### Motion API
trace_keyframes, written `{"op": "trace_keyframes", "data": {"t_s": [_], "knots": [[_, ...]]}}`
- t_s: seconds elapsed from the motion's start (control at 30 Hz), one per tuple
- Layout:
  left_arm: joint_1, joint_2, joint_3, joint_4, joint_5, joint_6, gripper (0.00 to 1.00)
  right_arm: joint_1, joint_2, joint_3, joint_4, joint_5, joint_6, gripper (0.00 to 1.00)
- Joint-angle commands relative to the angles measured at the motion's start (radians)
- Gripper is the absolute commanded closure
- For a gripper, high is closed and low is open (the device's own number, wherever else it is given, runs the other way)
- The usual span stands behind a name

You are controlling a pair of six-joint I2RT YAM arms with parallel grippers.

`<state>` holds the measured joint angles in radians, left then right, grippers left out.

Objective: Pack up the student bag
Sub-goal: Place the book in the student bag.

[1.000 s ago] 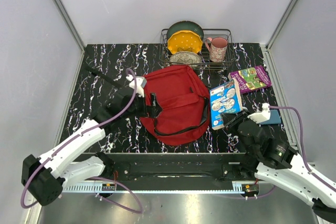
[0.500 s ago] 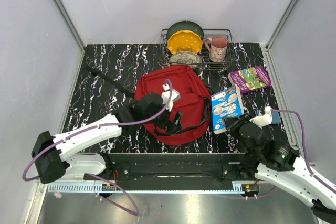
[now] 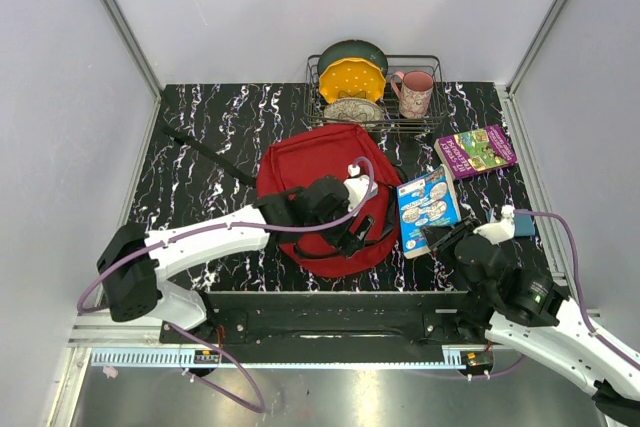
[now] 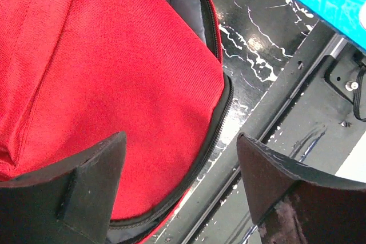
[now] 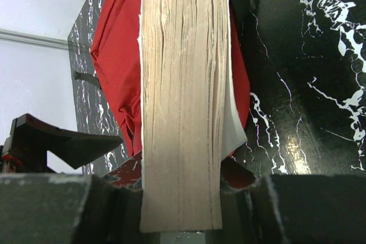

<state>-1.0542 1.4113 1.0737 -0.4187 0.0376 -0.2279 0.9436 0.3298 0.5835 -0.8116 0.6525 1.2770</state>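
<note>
Red fabric of the student bag (image 3: 320, 152) is seen mid-surface (image 3: 200, 127), directly beneath the wide-spread, empty left end effector (image 4: 180, 147), while a blue book (image 3: 427, 209) is clamped in the right end effector (image 5: 180, 198) just beside the bag's right edge, long axis alongside it.

The student bag (image 3: 320, 152) is matt red woven cloth, with a smooth grey lining and black zipper teeth. The table (image 3: 210, 127) is glossy black, veined in white like marble. The book (image 5: 183, 101) shows rough paper page edges. The left tool (image 4: 182, 141) looks matt black and grainy.
</note>
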Motion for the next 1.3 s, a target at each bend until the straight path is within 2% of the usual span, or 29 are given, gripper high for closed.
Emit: {"op": "trace_keyframes", "data": {"t_s": [0.0,0.33,0.43,0.5,0.6,0.7,0.83,0.93,1.03,1.07,1.17,1.2,1.23,1.27], "knots": [[-0.006,0.046,0.065,-0.012,-0.036,0.025,0.21,0.001,0.006,0.012,0.069,0.006,0.038,1.00],[-0.010,0.075,0.072,-0.011,-0.036,0.025,0.27,0.000,-0.026,-0.005,0.065,0.006,0.051,1.00],[-0.010,0.094,0.080,-0.023,-0.094,0.004,0.35,0.000,-0.035,-0.004,0.057,0.009,0.051,1.00],[-0.010,0.113,0.088,-0.041,-0.107,-0.010,0.45,0.000,-0.040,-0.004,0.055,0.009,0.051,1.00],[-0.010,0.123,0.089,-0.048,-0.134,-0.037,0.52,0.000,-0.044,-0.007,0.051,0.010,0.054,1.00],[-0.012,0.132,0.091,-0.048,-0.156,-0.051,0.52,0.000,-0.051,-0.011,0.051,0.012,0.053,1.00],[-0.010,0.155,0.110,-0.051,-0.156,-0.059,0.34,0.001,-0.054,-0.014,0.052,0.012,0.056,1.00],[-0.010,0.176,0.129,-0.061,-0.166,-0.070,0.32,0.000,-0.057,-0.017,0.051,0.012,0.058,1.00],[-0.010,0.179,0.135,-0.061,-0.174,-0.074,0.46,0.000,-0.064,-0.017,0.046,0.012,0.061,1.00],[-0.012,0.178,0.135,-0.061,-0.179,-0.076,0.56,0.000,-0.067,-0.019,0.042,0.013,0.059,1.00],[-0.010,0.164,0.132,-0.060,-0.209,-0.082,0.78,0.000,-0.081,-0.019,0.029,0.016,0.062,1.00],[-0.010,0.158,0.132,-0.061,-0.220,-0.085,0.92,0.000,-0.086,-0.017,0.025,0.018,0.064,1.00],[-0.010,0.144,0.129,-0.061,-0.243,-0.091,0.99,0.000,-0.089,-0.017,0.020,0.019,0.065,1.00],[-0.010,0.135,0.130,-0.060,-0.258,-0.094,1.00,0.001,-0.090,-0.019,0.019,0.019,0.064,1.00]]}}
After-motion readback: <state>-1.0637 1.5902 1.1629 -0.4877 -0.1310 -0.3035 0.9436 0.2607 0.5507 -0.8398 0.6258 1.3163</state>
